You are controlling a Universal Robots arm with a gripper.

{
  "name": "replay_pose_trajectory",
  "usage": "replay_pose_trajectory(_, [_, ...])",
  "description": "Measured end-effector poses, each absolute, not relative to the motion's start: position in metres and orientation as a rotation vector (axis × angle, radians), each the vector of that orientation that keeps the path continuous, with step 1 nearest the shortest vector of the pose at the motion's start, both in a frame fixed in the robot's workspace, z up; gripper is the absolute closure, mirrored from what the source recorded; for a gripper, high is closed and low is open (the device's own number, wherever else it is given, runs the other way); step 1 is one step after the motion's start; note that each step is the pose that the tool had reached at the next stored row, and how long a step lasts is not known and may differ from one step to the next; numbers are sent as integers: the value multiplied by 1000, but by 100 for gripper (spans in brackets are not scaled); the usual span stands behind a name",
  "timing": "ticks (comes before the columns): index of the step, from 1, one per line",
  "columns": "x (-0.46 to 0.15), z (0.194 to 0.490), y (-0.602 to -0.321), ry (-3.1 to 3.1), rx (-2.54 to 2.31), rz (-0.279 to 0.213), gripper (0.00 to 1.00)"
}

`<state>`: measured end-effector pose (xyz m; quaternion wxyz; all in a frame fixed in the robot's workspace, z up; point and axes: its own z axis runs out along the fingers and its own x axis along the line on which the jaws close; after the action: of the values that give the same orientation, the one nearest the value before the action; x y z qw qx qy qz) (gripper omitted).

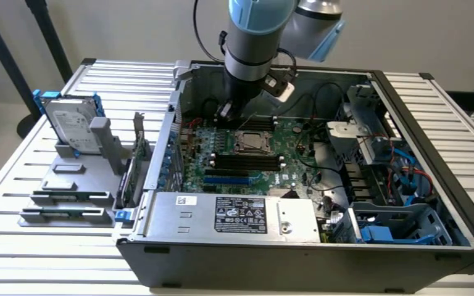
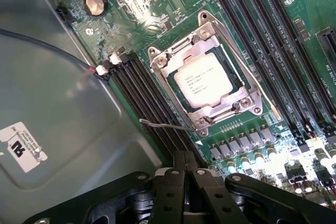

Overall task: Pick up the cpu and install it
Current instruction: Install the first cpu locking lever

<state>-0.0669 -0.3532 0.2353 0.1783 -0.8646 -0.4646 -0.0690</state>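
Hovering pincer pressed closed, empty, cpu seated in socket

The silver arm has light-blue caps, a black cable and black claw.

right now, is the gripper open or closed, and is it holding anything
gripper: closed, fingers pressed together, holding nothing; the small flat square silver-grey cpu sits apart from it, inside the silver metal socket frame.
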Motion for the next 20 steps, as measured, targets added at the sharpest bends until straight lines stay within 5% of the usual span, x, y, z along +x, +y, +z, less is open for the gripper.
replay_pose_trajectory(20, [-67,224,-353,-1324,-2460,-203,89])
